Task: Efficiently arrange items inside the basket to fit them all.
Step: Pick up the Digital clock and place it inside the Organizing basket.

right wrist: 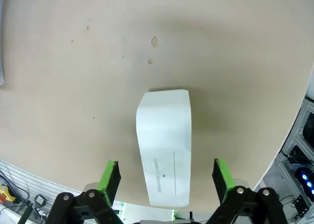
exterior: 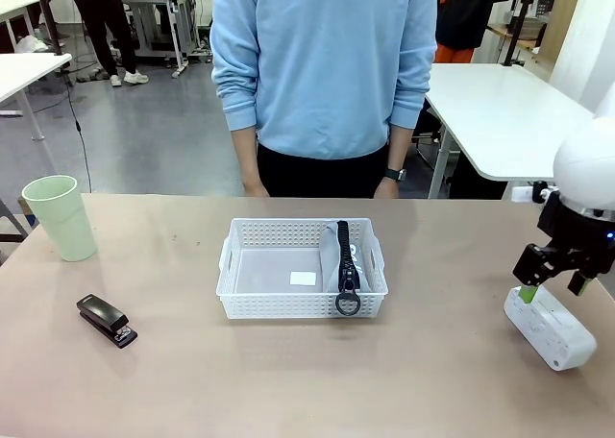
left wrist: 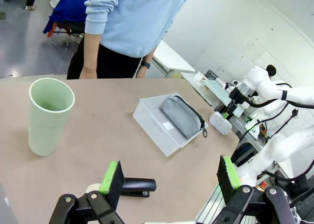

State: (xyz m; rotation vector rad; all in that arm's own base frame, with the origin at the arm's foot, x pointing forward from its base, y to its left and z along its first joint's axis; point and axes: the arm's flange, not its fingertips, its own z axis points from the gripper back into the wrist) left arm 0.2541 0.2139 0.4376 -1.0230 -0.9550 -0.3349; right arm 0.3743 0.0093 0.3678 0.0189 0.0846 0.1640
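Left of the basket [exterior: 288, 305], the pale green cup [exterior: 60, 217] and the black stapler [exterior: 107, 320] are not yet packed, and the left gripper [left wrist: 169, 174] is held back wide open, pointing nearly level. The basket holds the grey pouch [exterior: 344, 255] on edge along its right wall, so the left part of its floor is free. Right of the basket, the right gripper [exterior: 554, 289], released, is above the white box [exterior: 549, 327], not yet touching it; I judge picking this box is the step in hand, and the next move is to lower, close across its narrow width, and carry it to that free part.
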